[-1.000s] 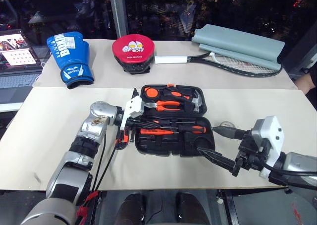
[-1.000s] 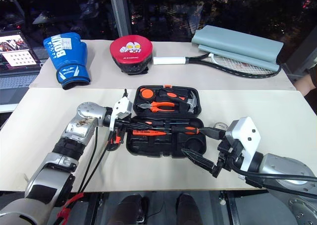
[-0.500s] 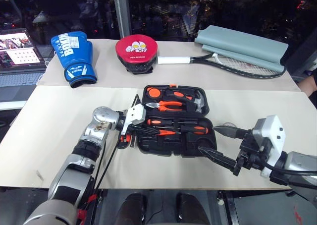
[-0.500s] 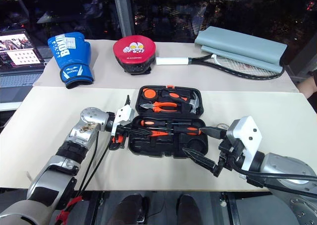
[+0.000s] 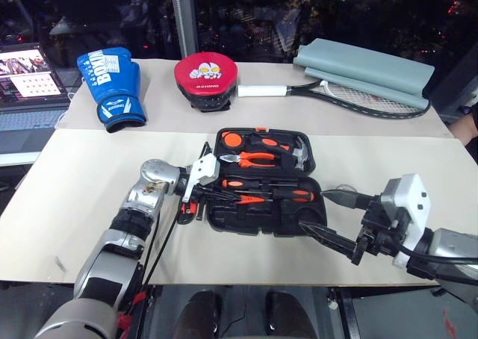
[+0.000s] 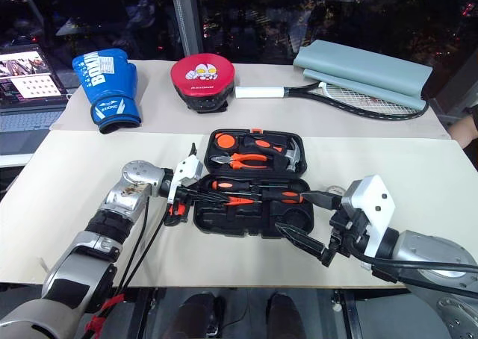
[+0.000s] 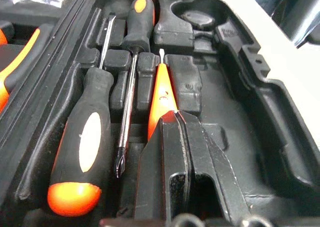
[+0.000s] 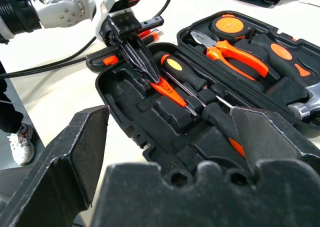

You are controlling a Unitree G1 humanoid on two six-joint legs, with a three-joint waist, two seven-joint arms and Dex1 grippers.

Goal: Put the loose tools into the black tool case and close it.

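Observation:
The black tool case (image 5: 224,223) lies open on the near table. Two orange-and-black screwdrivers (image 7: 82,147) (image 5: 291,195) rest in its near half, with the slim orange tester screwdriver (image 7: 162,94) in a recess beside them. My left gripper (image 7: 172,119) is shut at the case's left end, its tips down on the tester's handle end; whether they pinch it I cannot tell. The utility knife (image 8: 107,61) lies on the table just outside that end. My right gripper (image 5: 314,213) hangs open and empty at the case's right end.
The lid half holds orange-handled pliers (image 5: 254,158) and a hammer (image 5: 299,156). On the far table lie a blue boxing glove (image 5: 110,85), a red punch pad (image 5: 205,78), a racket (image 5: 336,92) and a grey folded mat (image 5: 366,66). A laptop (image 5: 26,78) stands at the left.
The camera has shifted a little. My left gripper has moved slightly, over the tester's handle; neither my right gripper nor any tool has visibly moved.

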